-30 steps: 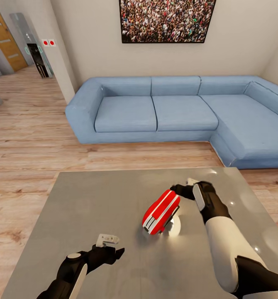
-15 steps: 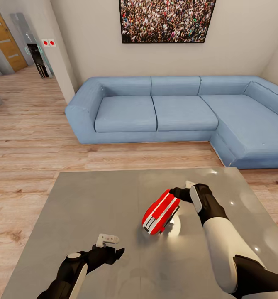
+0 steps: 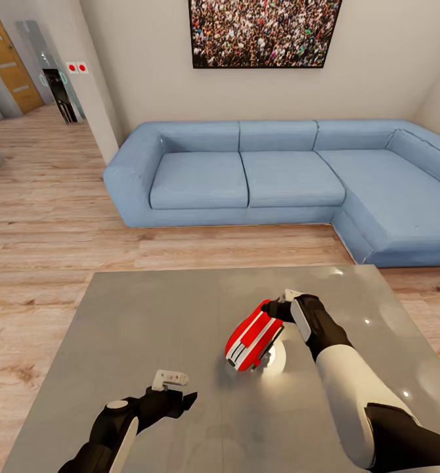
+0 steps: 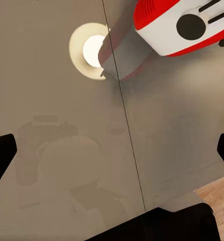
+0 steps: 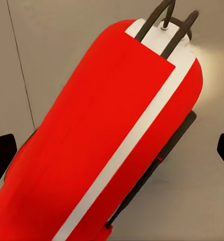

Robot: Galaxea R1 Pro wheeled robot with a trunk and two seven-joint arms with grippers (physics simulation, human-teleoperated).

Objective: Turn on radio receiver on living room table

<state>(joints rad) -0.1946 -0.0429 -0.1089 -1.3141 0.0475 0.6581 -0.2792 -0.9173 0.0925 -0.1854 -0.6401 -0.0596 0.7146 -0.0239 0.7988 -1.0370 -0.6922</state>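
Radio: the red radio (image 3: pixel 254 339) lies on the grey table (image 3: pixel 148 315), right of centre, on the side toward the blue sofa (image 3: pixel 279 174).
Long axis: it runs diagonally, from its near-left end to its far-right end, where the right arm comes in.
Dial face: in the left wrist view the white face with its dark round dial (image 4: pixel 190 26) points toward the left arm's side.
Right claw: the right gripper (image 3: pixel 280 307) sits at the radio's far-right end, touching or nearly so. Its two dark fingertips (image 5: pixel 2 150) show at either edge of the right wrist view, spread wide, with the red body and white band (image 5: pixel 127 155) between them. It is released, not clamped.
Left claw: the left gripper (image 3: pixel 174 394) hangs low over the table, well apart from the radio, its tips spread and holding nothing.
Nearer arm: the right, by far.
Judgement: the right arm looks best placed to press the radio; the dial, though, faces away from it.
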